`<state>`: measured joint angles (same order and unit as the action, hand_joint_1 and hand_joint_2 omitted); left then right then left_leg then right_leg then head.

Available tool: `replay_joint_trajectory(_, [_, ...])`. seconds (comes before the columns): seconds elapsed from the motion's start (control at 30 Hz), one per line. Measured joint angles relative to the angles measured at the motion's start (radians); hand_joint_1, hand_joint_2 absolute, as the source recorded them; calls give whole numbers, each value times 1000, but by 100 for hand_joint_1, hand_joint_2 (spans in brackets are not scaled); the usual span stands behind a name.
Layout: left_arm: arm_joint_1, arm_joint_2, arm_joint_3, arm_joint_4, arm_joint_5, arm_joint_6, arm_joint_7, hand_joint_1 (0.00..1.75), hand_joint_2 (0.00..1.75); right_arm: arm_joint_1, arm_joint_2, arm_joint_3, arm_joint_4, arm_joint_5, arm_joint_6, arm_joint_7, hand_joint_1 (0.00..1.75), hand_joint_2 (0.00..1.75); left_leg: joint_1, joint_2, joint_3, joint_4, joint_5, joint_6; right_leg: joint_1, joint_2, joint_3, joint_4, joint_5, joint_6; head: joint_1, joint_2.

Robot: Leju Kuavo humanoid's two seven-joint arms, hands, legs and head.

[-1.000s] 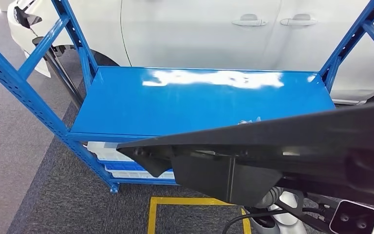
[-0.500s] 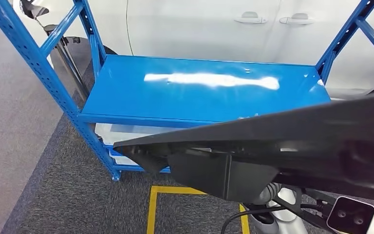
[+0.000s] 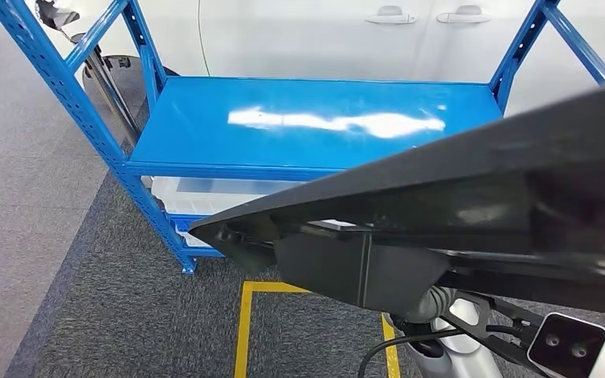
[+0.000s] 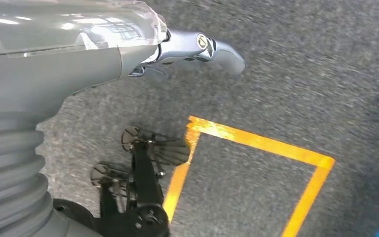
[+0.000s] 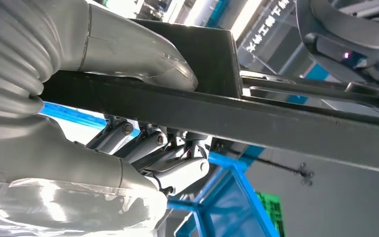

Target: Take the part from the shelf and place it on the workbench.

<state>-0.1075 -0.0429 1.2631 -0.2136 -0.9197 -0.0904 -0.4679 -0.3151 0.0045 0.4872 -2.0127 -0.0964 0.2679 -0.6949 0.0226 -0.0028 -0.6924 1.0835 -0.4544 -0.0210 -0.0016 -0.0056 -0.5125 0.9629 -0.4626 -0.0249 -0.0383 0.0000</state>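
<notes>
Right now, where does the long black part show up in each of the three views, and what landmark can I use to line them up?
Head view: the black part slants across the lower right foreground, in front of the blue shelf.
Left wrist view: not in it; the left hand hangs over the carpet and the yellow floor marking.
Right wrist view: it crosses the picture as a dark bar, gripped by the right hand.
Shared landmark: the blue shelf frame.

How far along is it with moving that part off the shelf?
Done: the black part is off the blue shelf, whose top is bare. In hand: the right hand grips the part. Left: setting it on the workbench.
</notes>
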Motion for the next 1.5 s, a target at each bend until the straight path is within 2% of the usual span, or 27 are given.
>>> replay_joint_trajectory(0.07, [0, 3, -1, 0, 0, 1, 0, 0, 175, 1, -2, 1, 0, 0, -2, 0, 175, 175, 0, 0, -29, 132, -92, -5, 4, 0, -33, 3, 25, -6, 0, 0])
replay_joint_trajectory(0.1, [0, 6, -1, 0, 0, 1, 0, 0, 175, 2, -3, 2, 0, 0, -2, 0, 175, 175, 0, 0, -32, 186, -105, -7, 6, -1, -52, 6, 37, -6, 0, 0])
replay_joint_trajectory(0.13, [0, 8, -1, 0, 0, 2, 0, 0, 175, 2, -5, 2, 0, 0, -3, 0, 175, 175, 0, 0, -23, 213, -93, -8, 7, -1, -70, 11, 48, -6, 0, 0])
replay_joint_trajectory(0.2, [-2, 11, -1, 0, 0, 3, -1, 0, 175, 2, -8, 3, 0, -1, -2, 0, 175, 175, 0, 0, 51, 162, -41, -5, 9, -1, -109, 25, 69, -2, 0, 0])
replay_joint_trajectory(0.27, [-6, 13, -1, 0, 1, 4, -2, 0, 175, 2, -10, 2, -1, -2, -1, 0, 175, 175, -3, 0, 166, 16, -48, 2, 12, 0, -139, 44, 84, 6, 0, 0])
replay_joint_trajectory(0.3, [-8, 14, -2, 0, 1, 4, -2, 0, 175, 2, -10, 2, -2, -2, 0, 0, 175, 175, -6, -1, 202, -41, -66, 6, 13, -1, -147, 50, 90, 11, 0, 0])
replay_joint_trajectory(0.33, [-9, 14, -2, 0, 1, 5, -2, 0, 175, 2, -10, 2, -2, -2, 0, 0, 175, 175, -9, -2, 221, -75, -82, 11, 13, -2, -151, 52, 96, 16, 0, 0])
replay_joint_trajectory(0.4, [-6, 14, -2, 0, 1, 9, 0, 0, 175, 2, -12, 3, -2, -1, -1, 0, 175, 175, -9, 0, 213, -87, -74, 26, 10, -3, -155, 50, 106, 30, 0, 0])
replay_joint_trajectory(0.47, [-4, 13, -2, 0, 1, 13, 6, 0, 175, 2, -15, 3, -2, 1, -7, 0, 175, 175, -7, 4, 196, -90, -53, 41, 5, 0, -172, 81, 66, 43, 0, 0])
replay_joint_trajectory(0.57, [-4, 12, -2, 0, 2, 17, 15, 0, 175, 1, -23, 4, 0, 0, -22, 0, 175, 175, -6, 7, 163, -89, -23, 47, -4, 2, -228, 254, -67, 58, 0, 0])
replay_joint_trajectory(0.6, [-3, 12, -2, 0, 2, 18, 17, 0, 175, 1, -28, 4, 1, -1, -27, 0, 175, 175, -6, 7, 152, -88, -14, 46, -7, 2, -239, 307, -84, 61, 0, 0])
replay_joint_trajectory(0.63, [-2, 12, -2, 0, 2, 18, 19, 0, 175, 1, -31, 4, 4, -2, -32, 0, 175, 175, -6, 7, 141, -87, -6, 44, -10, 2, -236, 333, -82, 64, 0, 0])
replay_joint_trajectory(0.67, [-2, 12, -2, 0, 2, 19, 21, 0, 175, 1, -35, 5, 6, -2, -36, 0, 175, 175, -6, 7, 132, -87, 1, 42, -12, 2, -208, 313, -62, 64, 0, 0])
replay_joint_trajectory(0.77, [-3, 12, -2, 0, 3, 22, 28, 0, 175, 1, -40, 5, 8, -1, -40, 0, 175, 175, -6, 7, 120, -86, 16, 31, -10, 1, -57, 106, -14, 53, 0, 0])
replay_joint_trajectory(0.83, [-3, 11, -2, 0, 7, 24, 32, 0, 175, 0, -41, 8, 8, 1, -36, 0, 175, 175, -6, 10, 119, -88, 23, 21, -3, 0, -16, 34, -15, 39, 0, 0])
replay_joint_trajectory(0.9, [-3, 11, -2, 0, 13, 26, 33, 0, 175, 1, -42, 12, 8, 13, -35, 0, 175, 175, -6, 15, 118, -90, 28, 9, -1, 4, -18, 25, -7, 24, 0, 0])
replay_joint_trajectory(0.97, [-3, 11, 0, 0, 21, 27, 30, 0, 175, 4, -41, 17, 2, 41, -45, 0, 175, 175, -4, 15, 103, -59, 1, 0, -4, 10, -20, 14, 6, 9, 0, 0])
replay_joint_trajectory(1.07, [0, 13, 3, 0, 29, 27, 26, 0, 175, 20, -43, 31, -26, 101, -91, 0, 175, 175, -3, 12, 32, 119, -105, -4, 0, 19, -32, 11, 18, -5, 0, 0])
replay_joint_trajectory(1.13, [3, 13, 3, 0, 27, 31, 31, 0, 175, 33, -51, 48, -52, 137, -142, 0, 175, 175, -3, 12, 4, 203, -131, -5, 4, 31, -41, 16, 22, -6, 0, 0])
replay_joint_trajectory(1.17, [4, 13, 3, 0, 25, 34, 36, 0, 175, 38, -60, 60, -67, 156, -173, 0, 175, 175, -3, 10, 18, 186, -113, -4, 5, 40, -46, 21, 23, -5, 0, 0])
replay_joint_trajectory(1.2, [5, 13, 3, 0, 22, 37, 43, 0, 175, 43, -71, 72, -82, 175, -209, 1, 175, 175, -3, 4, 52, 131, -82, -2, 5, 49, -50, 26, 24, -3, 0, 0])
replay_joint_trajectory(1.27, [7, 15, 3, 0, 18, 42, 60, 0, 175, 46, -98, 101, -110, 213, -291, 1, 175, 175, -2, -30, 130, -6, -34, 5, 4, 67, -59, 38, 24, 2, 0, 0])
replay_joint_trajectory(1.3, [8, 17, 3, 0, 17, 45, 70, 0, 175, 47, -113, 118, -121, 227, -330, 1, 175, 175, -1, -46, 153, -49, -26, 6, 5, 76, -64, 43, 24, 7, 0, 0])
replay_joint_trajectory(1.33, [9, 19, 3, 0, 15, 49, 82, 0, 175, 45, -130, 136, -131, 236, -368, 2, 175, 175, -1, -55, 163, -67, -28, 8, 5, 85, -69, 46, 26, 13, 0, 0])
replay_joint_trajectory(1.4, [10, 21, 3, 0, 10, 60, 106, 0, 175, 33, -171, 178, -148, 240, -434, 2, 175, 175, 0, -42, 162, -74, -26, 14, 6, 105, -77, 48, 33, 25, 0, 0])
replay_joint_trajectory(1.47, [7, 23, 3, 0, 4, 71, 125, 0, 175, 12, -215, 219, -161, 235, -478, 2, 175, 175, 3, -20, 159, -80, -20, 27, 6, 88, -92, 72, 17, 37, 1, 0])
replay_joint_trajectory(1.5, [6, 24, 3, 0, 3, 75, 130, 0, 175, 2, -234, 234, -166, 232, -492, 2, 175, 175, 5, -9, 158, -83, -16, 33, 5, 67, -110, 110, -8, 43, 1, 0])
